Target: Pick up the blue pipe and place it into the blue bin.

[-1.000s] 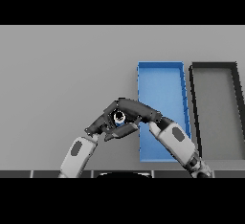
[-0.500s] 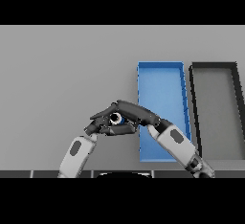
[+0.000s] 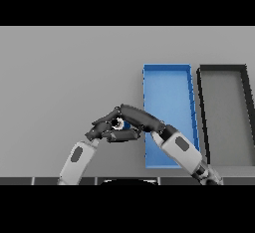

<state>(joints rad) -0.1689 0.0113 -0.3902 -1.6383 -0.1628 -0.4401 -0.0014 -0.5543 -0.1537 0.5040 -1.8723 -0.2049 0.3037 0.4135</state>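
Head view shows one blue pipe [image 3: 123, 124], one blue bin [image 3: 167, 85], one dark bin [image 3: 222, 85] and two hands over one grey table [image 3: 64, 72]. Both hands meet at the same spot, left of the blue bin's near half. Right hand [image 3: 139, 118] reaches leftward from its white forearm, its fingers curled over the top of the pipe. Left hand [image 3: 102, 129] comes up from the lower left, its fingers curled in against the same place from below and from the left. Only a small patch of blue and a pale round end of the pipe show in the gap between the two hands, so I cannot tell which way its long axis runs. Blue bin stands just right of the right hand, its long side running away from the robot. Dark bin sits beside it, farther right, parallel to it.
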